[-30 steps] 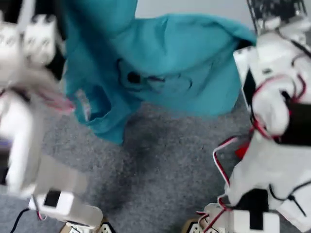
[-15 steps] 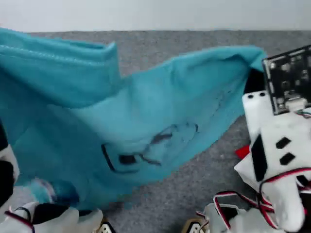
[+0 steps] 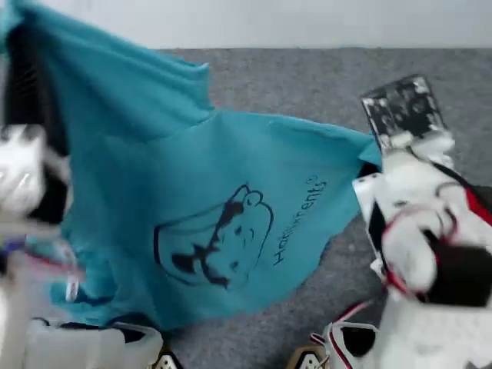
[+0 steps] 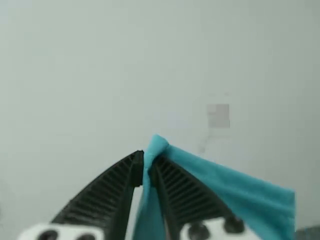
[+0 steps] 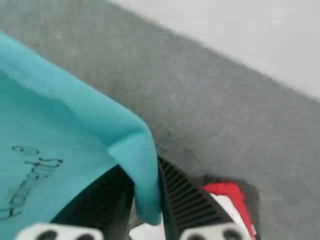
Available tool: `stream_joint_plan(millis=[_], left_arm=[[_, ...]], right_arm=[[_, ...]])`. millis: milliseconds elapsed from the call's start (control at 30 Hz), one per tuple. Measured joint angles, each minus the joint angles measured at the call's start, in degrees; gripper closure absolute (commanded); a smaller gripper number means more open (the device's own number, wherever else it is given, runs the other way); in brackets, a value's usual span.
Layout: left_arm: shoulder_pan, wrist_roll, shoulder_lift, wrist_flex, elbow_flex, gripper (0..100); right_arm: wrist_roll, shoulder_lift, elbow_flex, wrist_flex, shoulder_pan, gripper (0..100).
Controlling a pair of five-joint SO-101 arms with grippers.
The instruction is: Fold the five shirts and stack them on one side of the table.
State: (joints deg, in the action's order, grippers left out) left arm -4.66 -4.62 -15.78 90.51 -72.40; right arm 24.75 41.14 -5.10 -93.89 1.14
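A teal shirt (image 3: 215,223) is held up and spread wide above a grey bench (image 3: 307,77). Its front faces the overhead camera and shows a dark cartoon drawing with a slanted line of print beside it. Whether the shirt's lower edge touches the bench cannot be told.

Just beside the shirt's left edge stands the white left arm (image 3: 23,177), which is blurred. In its wrist view, the left pincer (image 4: 146,160) is closed tight on a fold of the shirt (image 4: 225,185). The two black ribbed fingers (image 4: 110,185) press the cloth from both sides. A small tip of cloth pokes out past the fingertips, and the rest of the fold trails away from them. Behind this fold of the shirt is a pale wall (image 4: 150,60).

At the shirt's right edge, near the print, is the white right arm (image 3: 423,254), with red and white wires and a dark circuit board (image 3: 401,108) on it. In its wrist view, the right pincer (image 5: 144,190) is clamped on a corner of the shirt (image 5: 60,125). The hem folds over and hangs down between its black ribbed fingers. A red part (image 5: 225,192) sits just beside this gripped corner, and the grey bench (image 5: 210,100) lies beyond it.
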Motion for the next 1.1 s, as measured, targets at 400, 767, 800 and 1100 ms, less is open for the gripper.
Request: stream_joint_plan(millis=[400, 767, 800, 1100], left_arm=[[5.80, 0.00, 0.62, -22.24, 45.10, 99], [12.13, 0.18, 3.08, -50.55, 69.45, 99], [12.22, 0.00, 4.22, -52.57, 69.45, 99], [13.01, 0.00, 22.68, -59.16, 61.54, 99]], right_arm=[[0.00, 0.00, 35.60, 37.10, -1.49, 98.8], [0.00, -11.08, 40.26, 69.45, -3.78, 98.8], [0.00, -13.80, 38.33, 70.59, -3.69, 98.8], [-2.73, -45.98, 8.70, 67.78, -3.60, 98.8]])
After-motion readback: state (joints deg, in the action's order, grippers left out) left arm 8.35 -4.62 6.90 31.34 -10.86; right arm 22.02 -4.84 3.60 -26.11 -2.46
